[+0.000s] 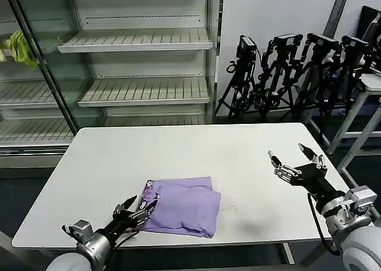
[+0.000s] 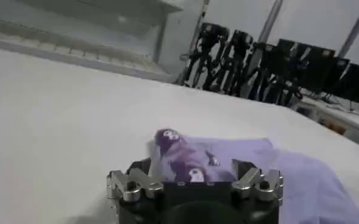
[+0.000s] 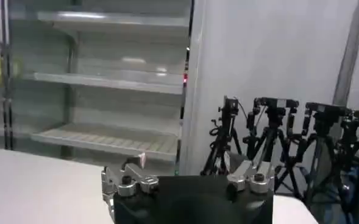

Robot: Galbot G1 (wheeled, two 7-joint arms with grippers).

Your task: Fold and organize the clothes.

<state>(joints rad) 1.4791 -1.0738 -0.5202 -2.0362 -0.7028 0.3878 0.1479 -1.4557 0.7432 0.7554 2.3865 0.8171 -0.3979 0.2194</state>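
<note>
The lavender T-shirt (image 1: 181,206) lay folded into a soft, slightly puffy rectangle near the front edge of the white table (image 1: 178,158), left of centre; its dark purple-and-white print showed at the folded corner nearest the left gripper (image 1: 138,210); thin fabric, rounded creases; wide bare tabletop stretched behind it and to its right. The left gripper sat low at the front edge, its fingers spread on either side of that printed corner, touching or just short of the cloth; I could not tell which. The right gripper (image 1: 289,155) hovered above the table's right side, well apart from the shirt, fingers spread wide and holding nothing. Metal shelves (image 1: 140,92) and black tripods (image 1: 286,74) stood beyond the far edge.
</note>
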